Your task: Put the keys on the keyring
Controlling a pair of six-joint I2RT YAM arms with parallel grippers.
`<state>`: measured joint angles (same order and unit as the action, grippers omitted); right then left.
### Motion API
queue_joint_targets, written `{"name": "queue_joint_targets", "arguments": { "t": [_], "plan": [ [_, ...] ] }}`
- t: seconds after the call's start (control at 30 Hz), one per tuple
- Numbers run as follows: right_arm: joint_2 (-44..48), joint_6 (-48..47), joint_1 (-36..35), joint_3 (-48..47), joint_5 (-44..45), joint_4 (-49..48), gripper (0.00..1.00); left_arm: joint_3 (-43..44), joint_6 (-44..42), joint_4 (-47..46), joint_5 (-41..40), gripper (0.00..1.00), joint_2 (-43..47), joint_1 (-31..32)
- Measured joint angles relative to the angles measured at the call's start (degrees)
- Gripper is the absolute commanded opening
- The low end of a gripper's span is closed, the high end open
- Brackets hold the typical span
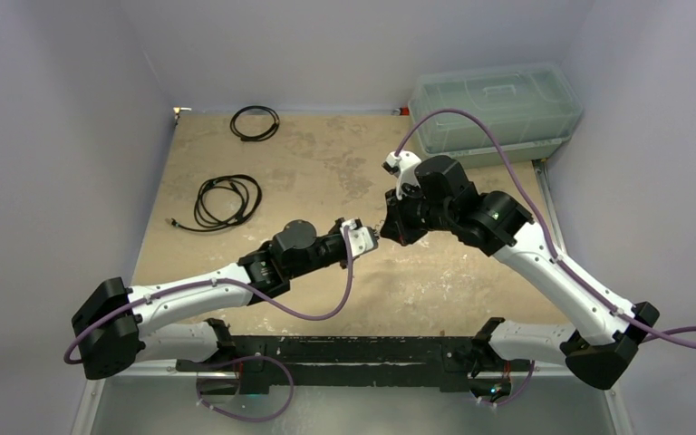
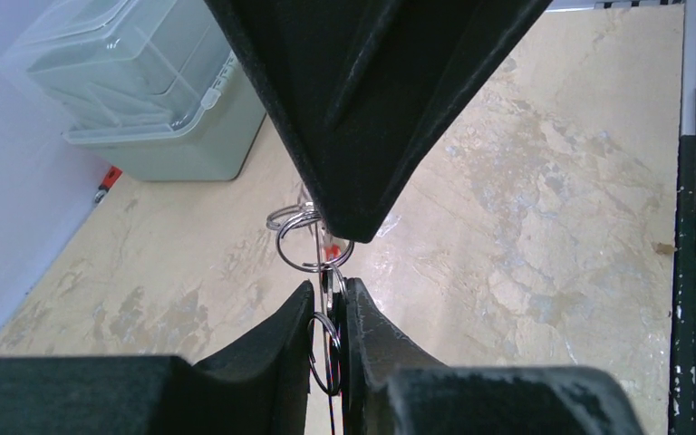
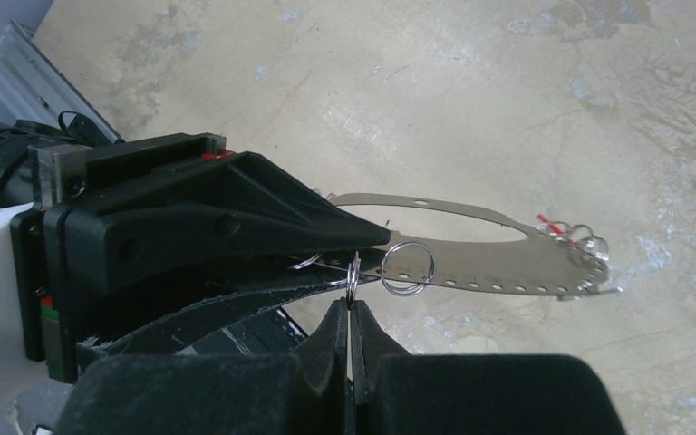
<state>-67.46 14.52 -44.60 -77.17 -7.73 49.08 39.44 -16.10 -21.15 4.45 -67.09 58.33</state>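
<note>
The top view looks steeply down from behind the arm bases [image 1: 104, 326] at frame bottom, covering the whole worktop [image 1: 326, 163]. Both wrist views sit close behind their own fingers [image 2: 272, 362], facing each other over the same mid-worktop spot.

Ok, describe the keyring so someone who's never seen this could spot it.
Start at the middle of the beige table, where the left gripper and right gripper meet. Held there is the keyring, a flat silver-grey metal oval with a large cut-out and a row of small holes. The wire rings beside it are round, thin and much smaller.
</note>
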Motion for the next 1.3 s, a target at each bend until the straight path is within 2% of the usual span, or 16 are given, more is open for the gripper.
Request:
{"name": "queue_joint_targets", "arguments": {
  "t": [0.13,0.17,0.2,0.6,0.63,0.8,0.83,0.87,1.07,1.3],
  "plan": [
    [0.04,0.22,0.0,-0.35,-0.85,0.5,0.0,-0.02,-1.09,0.81,-0.26,0.18,0.0,0.0],
    [0.04,0.26,0.0,-0.48,-0.9,0.63,0.0,-0.04,-1.16,1.01,-0.28,0.12,0.0,0.0],
    [0.11,0.31,0.0,-0.57,-0.94,0.7,0.0,-0.04,-1.29,1.11,-0.28,0.0,0.0,0.0],
    [0.13,0.63,0.04,-0.61,-1.49,0.85,0.0,-1.46,0.11,-1.99,0.52,0.0,-0.39,0.31],
    [0.13,0.74,0.04,-0.61,-1.46,0.85,0.02,-1.79,0.59,-2.6,0.7,0.0,-0.39,0.31],
    [0.13,1.66,0.04,-0.9,-0.87,0.66,0.54,-2.1,3.48,-3.87,0.26,0.0,-0.42,0.31],
    [0.17,1.77,0.04,-1.01,-0.68,0.5,0.61,-2.21,4.15,-4.22,-0.04,0.0,-0.46,0.31],
    [0.39,1.97,0.04,-1.05,-0.28,0.17,0.65,-2.23,5.07,-4.52,-0.28,0.0,-0.52,0.31],
    [4.74,2.03,0.02,-0.66,4.0,-4.15,0.66,-2.19,11.65,-6.36,-1.7,0.0,-2.21,0.24],
    [14.03,0.35,0.02,7.04,5.97,-12.9,0.55,-0.92,20.39,-6.43,-1.57,0.0,-4.39,0.24]
  ]
}}
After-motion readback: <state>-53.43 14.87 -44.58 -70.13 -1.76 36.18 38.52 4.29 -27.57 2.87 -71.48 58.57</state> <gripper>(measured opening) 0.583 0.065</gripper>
